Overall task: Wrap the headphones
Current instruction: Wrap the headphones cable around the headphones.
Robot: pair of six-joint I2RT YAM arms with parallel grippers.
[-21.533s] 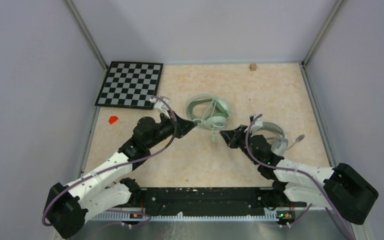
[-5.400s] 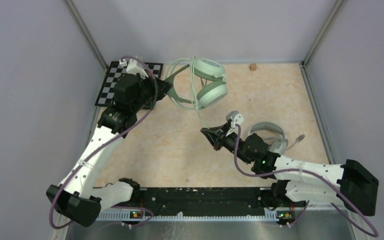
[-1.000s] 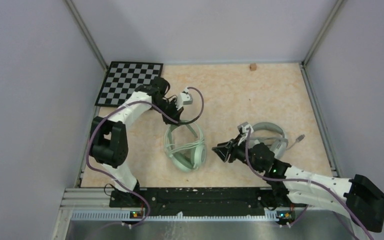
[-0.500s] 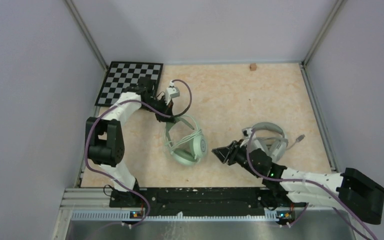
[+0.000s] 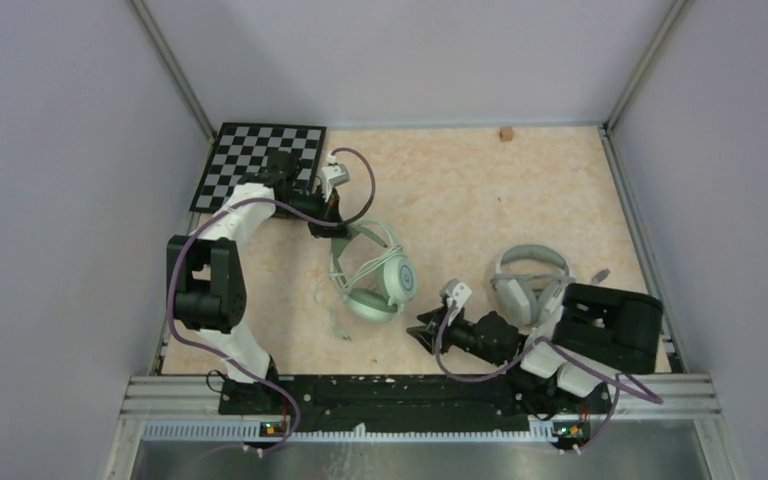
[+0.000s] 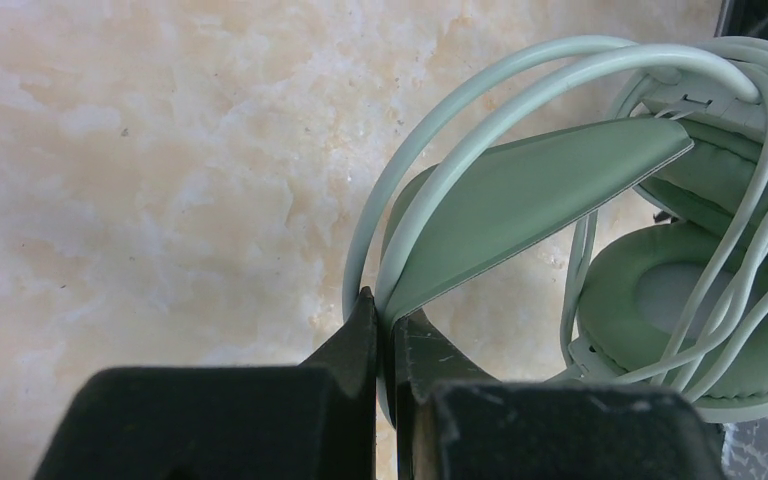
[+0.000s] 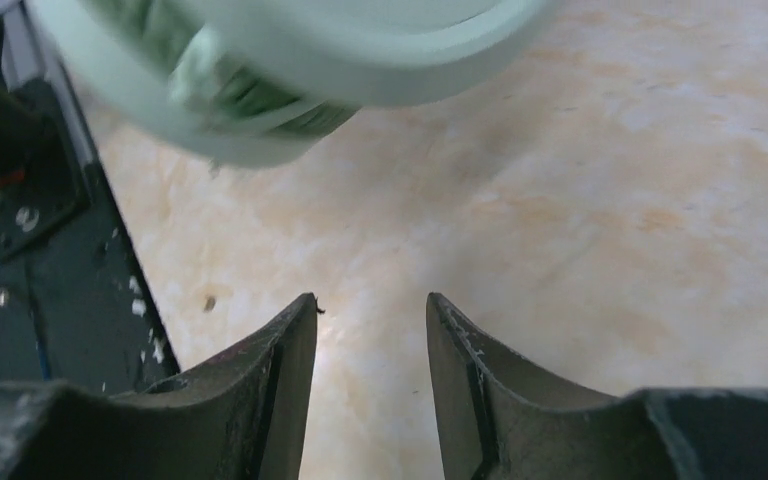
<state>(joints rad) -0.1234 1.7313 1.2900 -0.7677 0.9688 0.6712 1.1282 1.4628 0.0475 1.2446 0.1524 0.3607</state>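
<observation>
Left gripper [image 6: 384, 325] clamped the light-looking mint-green headphones [image 6: 680, 310] by their headband [image 6: 530, 185], likely the firmest hold; right gripper [image 7: 370, 312] gaped empty, a cup [image 7: 290, 50] ahead.

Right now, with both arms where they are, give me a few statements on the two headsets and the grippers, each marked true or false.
1. The left gripper has its jaws shut on the headband of the mint-green round-cup headset. True.
2. The right gripper holds the light-grey angular-cup headset. False: its jaws are open and empty, beside the mint-green headset.
3. The light-grey headset lies on the black-and-white checkerboard. False: it lies on the beige stone-pattern table at the right; the checkerboard is in the far left corner.
4. The pale-green cable loops across the mint-green headset's cups. True.
</observation>
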